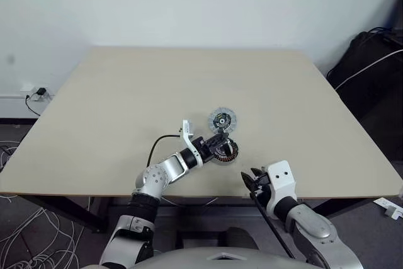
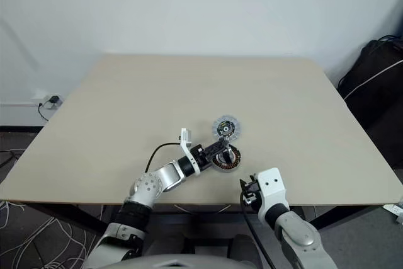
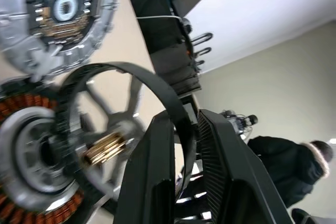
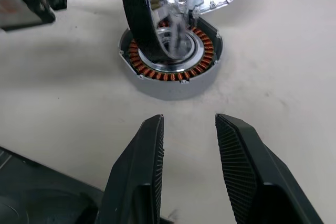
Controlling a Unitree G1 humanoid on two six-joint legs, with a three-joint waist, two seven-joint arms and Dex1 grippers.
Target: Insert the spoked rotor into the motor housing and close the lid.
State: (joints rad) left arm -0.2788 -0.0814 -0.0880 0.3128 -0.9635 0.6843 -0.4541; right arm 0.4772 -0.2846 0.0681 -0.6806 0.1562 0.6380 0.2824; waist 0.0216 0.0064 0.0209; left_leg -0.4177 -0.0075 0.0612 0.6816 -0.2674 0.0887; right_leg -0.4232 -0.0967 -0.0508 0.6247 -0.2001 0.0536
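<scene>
The left tool (image 1: 217, 142) reaches in from the left over the worktop (image 1: 113, 105), its two fingers (image 3: 157, 182) nearly closed and clamped on the dark rim of the rotor (image 3: 113, 129). The rotor is held on edge, tilted, directly above the housing (image 4: 170, 66); in the right wrist view its lower rim sits just over the copper coils, and contact cannot be confirmed.

The housing rests flat on the worktop near the front edge, open side up. Just behind it lies the lid (image 1: 222, 120), inner face up, with its dark hub showing. The two parts appear to touch or nearly touch.

The right tool (image 1: 254, 179) hovers to the right of the housing and nearer the front edge, fingers (image 4: 142, 166) partly open and holding nothing, pointed at the housing.

Hazards from this position:
- The rotor is tilted relative to the housing bore. Lowering it without levelling would likely jam the rim against the coils or scrape them.
- The grip is on the thin rim alone. A side load during seating could let the rotor pivot or slip out.
- The housing is not restrained. A push from the rotor could slide it into the lid or toward the front edge.
</scene>
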